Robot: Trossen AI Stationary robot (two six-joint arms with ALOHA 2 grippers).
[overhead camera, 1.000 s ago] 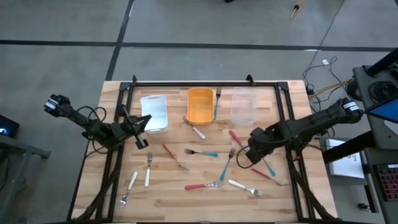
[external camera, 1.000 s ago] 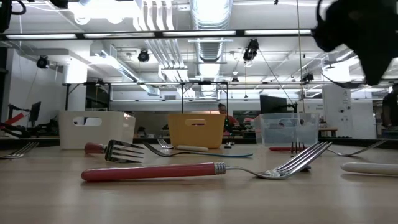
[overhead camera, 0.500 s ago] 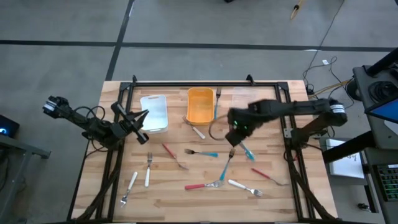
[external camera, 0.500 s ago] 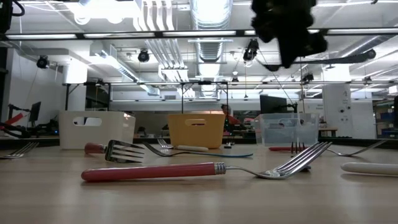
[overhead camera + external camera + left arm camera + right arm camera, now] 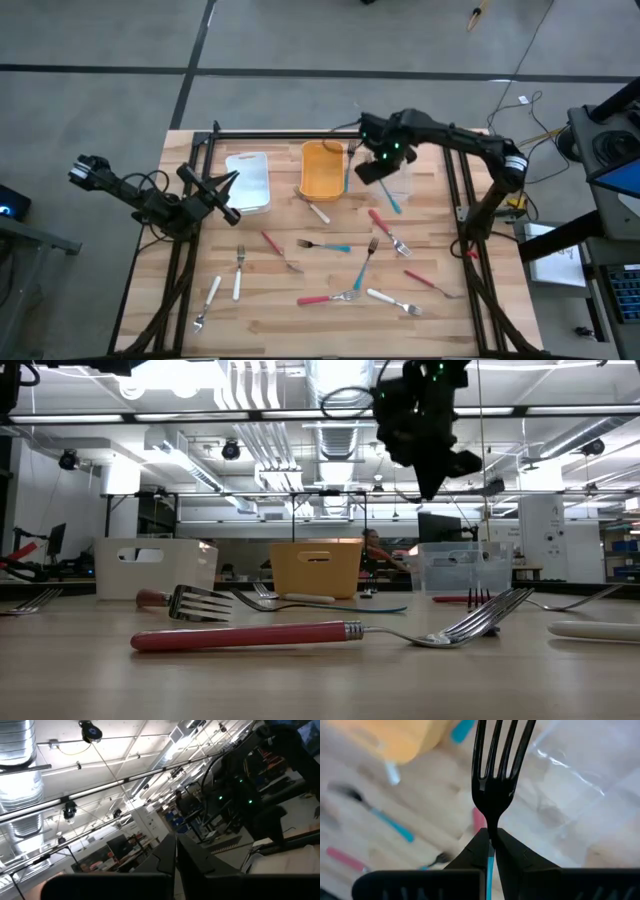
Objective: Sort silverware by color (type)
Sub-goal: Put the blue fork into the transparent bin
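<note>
My right gripper [image 5: 372, 172] is raised near the table's far edge, between the orange bin [image 5: 322, 168] and the clear bin [image 5: 392, 172]. It is shut on a teal-handled fork [image 5: 496, 770], whose handle [image 5: 392, 202] trails toward the near edge. It shows high up in the low view [image 5: 432, 470]. My left gripper [image 5: 222, 192] is shut and empty beside the white bin [image 5: 250, 182], pointing about level, tipped slightly up. Several red, teal and white forks lie flat on the wooden table [image 5: 260, 310]. My right gripper pinches the fork's neck [image 5: 490, 829], where the metal head meets the teal handle, between its two fingers. The fork lies across the fingers: the tines stick out toward the far edge and the handle [image 5: 490, 862] toward the near edge. The fork is lifted clear above the table.
A teal fork [image 5: 350, 160] lies by the orange bin's right wall and a white utensil [image 5: 316, 208] in front of it. A red fork [image 5: 386, 230], two teal forks [image 5: 325, 245] [image 5: 362, 265], a red fork [image 5: 250, 635] and a white one [image 5: 395, 300] lie mid-table.
My right gripper has gone from the table's near right up and toward the far edge, carrying the teal fork off the table to a place between the orange and clear bins. The other silverware has stayed where it was.
</note>
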